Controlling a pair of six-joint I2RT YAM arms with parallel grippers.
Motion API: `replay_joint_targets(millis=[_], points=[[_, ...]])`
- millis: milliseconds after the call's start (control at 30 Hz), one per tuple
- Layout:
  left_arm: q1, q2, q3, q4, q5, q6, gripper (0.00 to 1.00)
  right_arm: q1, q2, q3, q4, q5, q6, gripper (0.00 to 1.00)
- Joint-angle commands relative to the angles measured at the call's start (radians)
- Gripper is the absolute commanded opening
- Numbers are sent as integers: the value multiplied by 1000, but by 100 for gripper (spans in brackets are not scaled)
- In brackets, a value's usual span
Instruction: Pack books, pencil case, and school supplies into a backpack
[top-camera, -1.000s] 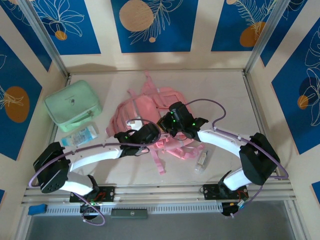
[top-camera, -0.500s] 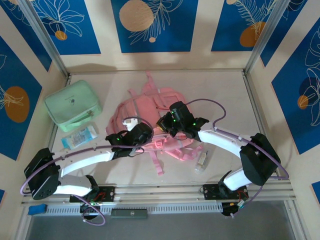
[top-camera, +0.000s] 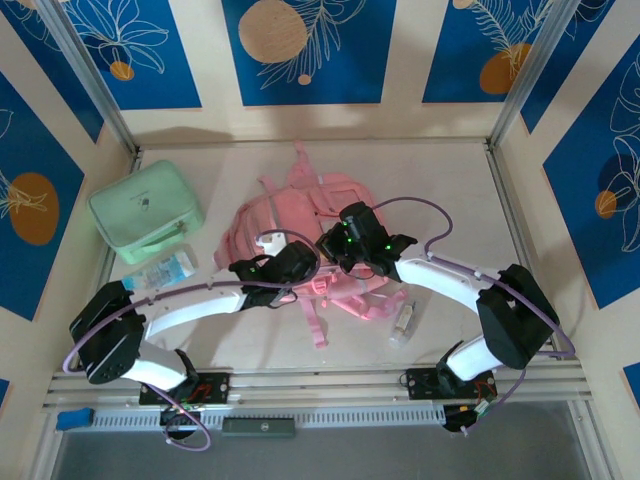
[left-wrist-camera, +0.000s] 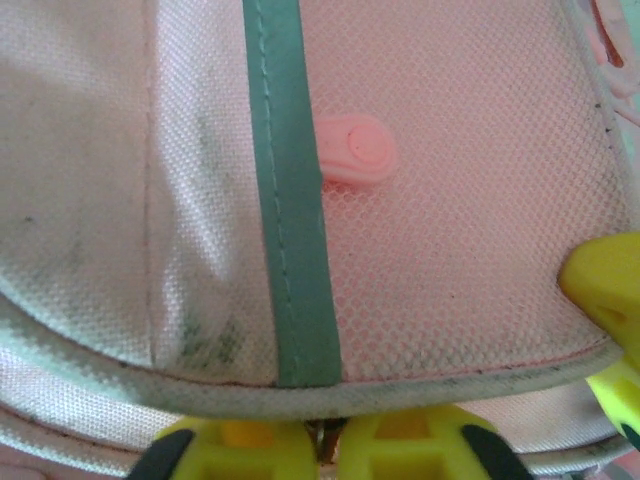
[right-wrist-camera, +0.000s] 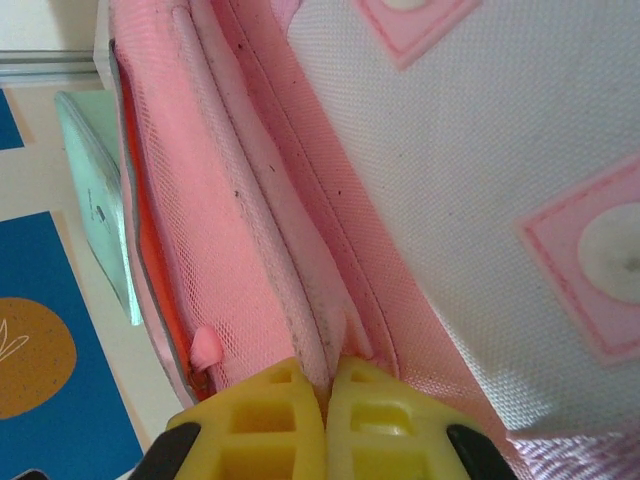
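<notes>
Pink fabric of the backpack lies mid-table between the two arms. The left gripper is pinched tight at the green-trimmed rim of a mesh pocket. The right gripper is clamped on a pink seam fold. The clear bottle lies just beside the pack.

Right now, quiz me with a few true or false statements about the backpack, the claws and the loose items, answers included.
The right claw is shut on the backpack fabric. True.
The mint-green case lies right of the backpack. False: it lies to its left.
The clear bottle lies on the table beside the backpack. True.
The blue-and-white packet is inside the backpack. False: it lies on the table near the mint-green case.
The left claw hangs open. False: it is shut at the backpack's edge.
</notes>
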Motion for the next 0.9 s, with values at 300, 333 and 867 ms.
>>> replay_joint_targets(millis=[300,333,867], points=[[127,-207,-3,-183,161,306,0,-79,-14,102,-93,-142,-235,0],[140,-217,-10,-207,169,334,0,-87,2,143,-162,-150,-272,0],[167,-188,-35,-77,441,482,0,-182,68,231,-248,-239,-438,26]])
